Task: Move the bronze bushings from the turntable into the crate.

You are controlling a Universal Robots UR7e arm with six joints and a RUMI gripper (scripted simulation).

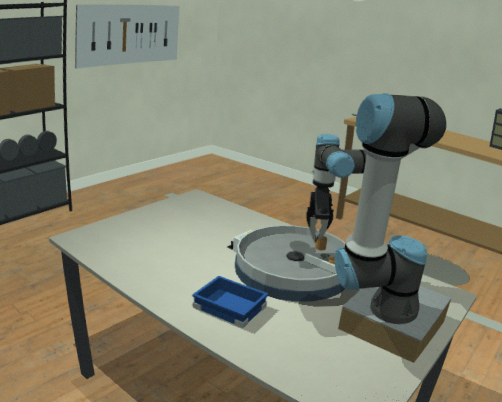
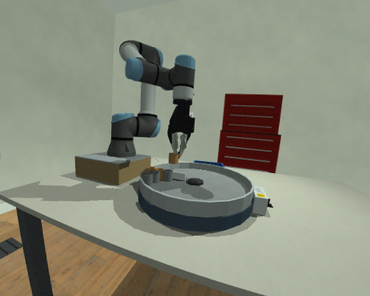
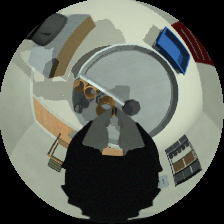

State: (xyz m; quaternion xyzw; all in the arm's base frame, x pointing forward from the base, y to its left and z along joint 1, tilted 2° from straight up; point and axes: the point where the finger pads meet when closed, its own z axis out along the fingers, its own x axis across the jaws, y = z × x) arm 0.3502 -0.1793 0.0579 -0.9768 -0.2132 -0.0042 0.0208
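My gripper [image 1: 317,236] hangs over the right side of the round grey turntable [image 1: 288,257], fingers pinched on the wall of a bronze bushing [image 1: 321,244]. The bushing hangs a little above the turntable surface, also in the exterior view [image 2: 173,158] and at the fingertips in the wrist view [image 3: 105,108]. More bronze bushings [image 2: 154,170] and steel bushings [image 2: 160,176] stand clustered at the turntable's edge near the arm's base, beside a pale divider bar [image 1: 317,261]. They also show in the wrist view [image 3: 84,92]. The blue crate [image 1: 230,299] sits empty on the table in front of the turntable.
A dark hub [image 1: 295,256] sits at the turntable's centre. The arm's base stands on a wooden block [image 1: 393,320] at the table's right end. A small white box [image 2: 261,199] is attached to the turntable's side. A red tool cabinet [image 2: 250,132] stands behind the table.
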